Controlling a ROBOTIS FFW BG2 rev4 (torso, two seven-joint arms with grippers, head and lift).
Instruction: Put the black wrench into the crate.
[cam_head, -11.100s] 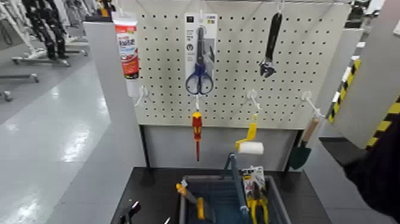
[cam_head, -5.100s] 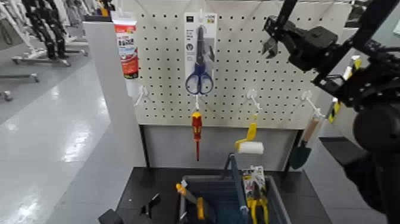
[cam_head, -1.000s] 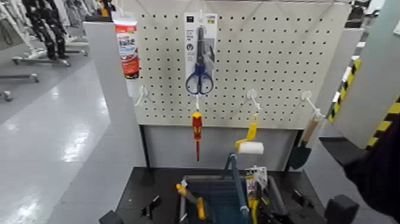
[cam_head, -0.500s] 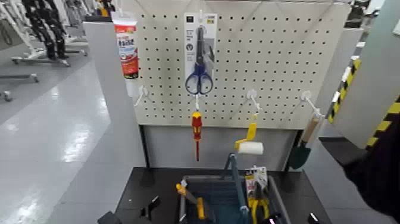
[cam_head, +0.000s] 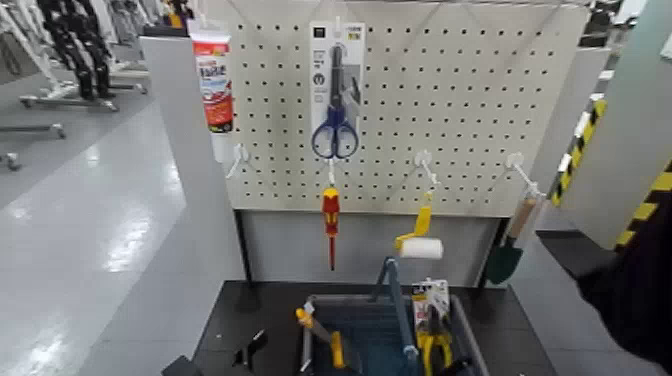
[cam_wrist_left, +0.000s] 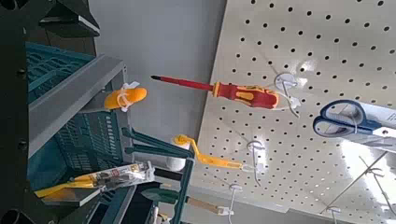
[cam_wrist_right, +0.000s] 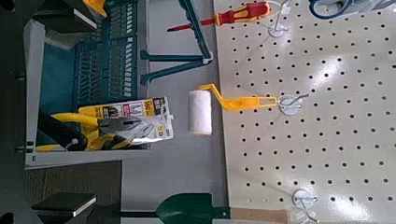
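The blue-grey crate (cam_head: 385, 335) stands on the low black table below the pegboard, its blue handle upright. In the right wrist view a slim black shape, which looks like the black wrench (cam_wrist_right: 58, 131), lies inside the crate (cam_wrist_right: 103, 56) beside the yellow-handled pliers (cam_wrist_right: 121, 119). My right gripper (cam_wrist_right: 79, 110) is open and empty, close by the crate's right compartment. In the head view only its tip (cam_head: 455, 369) shows at the bottom edge. My left gripper (cam_head: 248, 348) waits low, left of the crate.
The pegboard (cam_head: 480, 110) holds blue scissors (cam_head: 334, 95), a red-and-yellow screwdriver (cam_head: 330, 215), a paint roller (cam_head: 420, 240), a green trowel (cam_head: 505, 258) and a tube (cam_head: 213, 80). An orange-handled tool (cam_head: 322, 335) lies in the crate's left compartment. A yellow-black striped post stands at the right.
The wrench has left its top-right peg; my right arm carried it down to the crate. Over the last second the right gripper moved almost out of the head view.
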